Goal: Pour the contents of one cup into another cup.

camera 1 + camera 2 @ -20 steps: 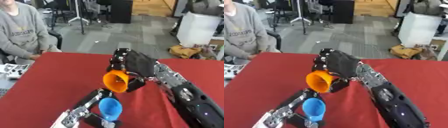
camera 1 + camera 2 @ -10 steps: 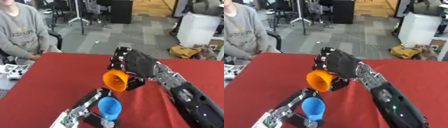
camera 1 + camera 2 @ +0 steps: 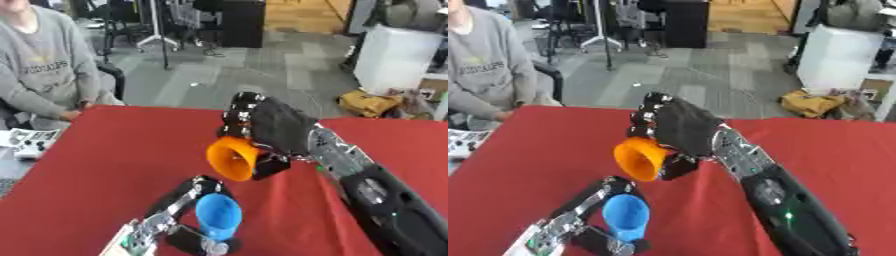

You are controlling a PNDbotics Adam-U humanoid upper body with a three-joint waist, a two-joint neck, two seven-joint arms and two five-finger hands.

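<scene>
I had the right hand (image 3: 271,127) wrapped around the orange cup (image 3: 231,158), tipped on its side with the mouth facing down and left, above the red table (image 3: 105,165). The left hand (image 3: 179,220) gripped the blue cup (image 3: 218,216) near the bottom edge, just below the orange one, its mouth up toward me. The two cups were close but apart.
</scene>
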